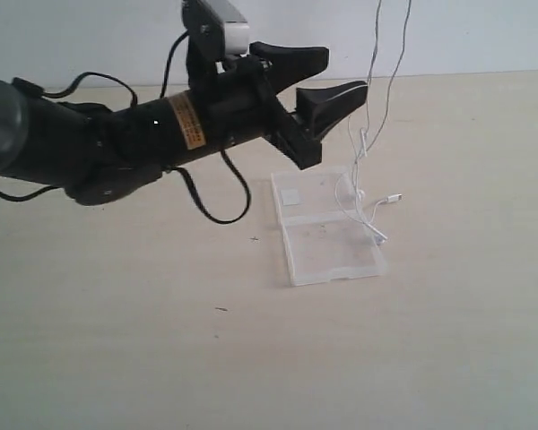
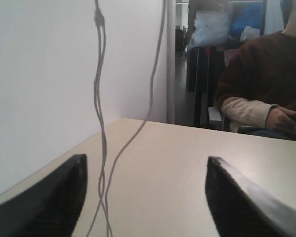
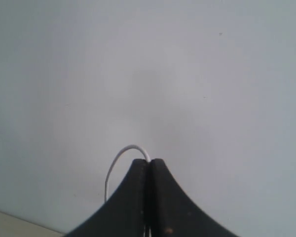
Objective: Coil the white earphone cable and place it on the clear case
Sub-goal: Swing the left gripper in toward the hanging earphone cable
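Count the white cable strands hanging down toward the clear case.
2. Both strands of the white earphone cable drop in from above: one by the open left gripper, the other right of it. They meet above the clear case, where the ends lie.

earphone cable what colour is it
White. The earphone cable shows best in the exterior view, hanging down with its lower end on the clear case.

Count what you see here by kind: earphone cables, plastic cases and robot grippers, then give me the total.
earphone cable: 1
clear case: 1
grippers, left gripper and right gripper: 2
total: 4
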{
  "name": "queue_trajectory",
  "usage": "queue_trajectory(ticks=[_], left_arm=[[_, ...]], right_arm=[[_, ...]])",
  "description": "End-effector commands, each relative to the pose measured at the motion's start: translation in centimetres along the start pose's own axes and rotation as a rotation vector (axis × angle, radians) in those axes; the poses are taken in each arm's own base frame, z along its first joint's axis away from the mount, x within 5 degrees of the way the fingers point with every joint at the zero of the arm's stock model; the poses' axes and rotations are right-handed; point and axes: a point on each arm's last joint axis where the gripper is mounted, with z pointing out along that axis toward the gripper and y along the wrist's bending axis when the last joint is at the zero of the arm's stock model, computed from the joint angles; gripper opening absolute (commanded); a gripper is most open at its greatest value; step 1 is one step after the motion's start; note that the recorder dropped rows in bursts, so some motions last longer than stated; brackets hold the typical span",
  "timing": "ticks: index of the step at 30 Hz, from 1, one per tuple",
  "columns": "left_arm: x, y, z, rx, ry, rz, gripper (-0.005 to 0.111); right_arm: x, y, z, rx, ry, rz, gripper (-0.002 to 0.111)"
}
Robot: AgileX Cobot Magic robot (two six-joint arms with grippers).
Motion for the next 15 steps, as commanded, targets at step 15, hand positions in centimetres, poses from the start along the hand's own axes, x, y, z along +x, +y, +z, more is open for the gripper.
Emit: queue_trajectory(ticks=[15], left_arm=[[2.3, 0.7, 7.9, -0.139, -0.032, -0.091, 0.085]], right_arm=[[0.0, 0.1, -0.1, -0.009, 0.007, -0.015, 0.000]])
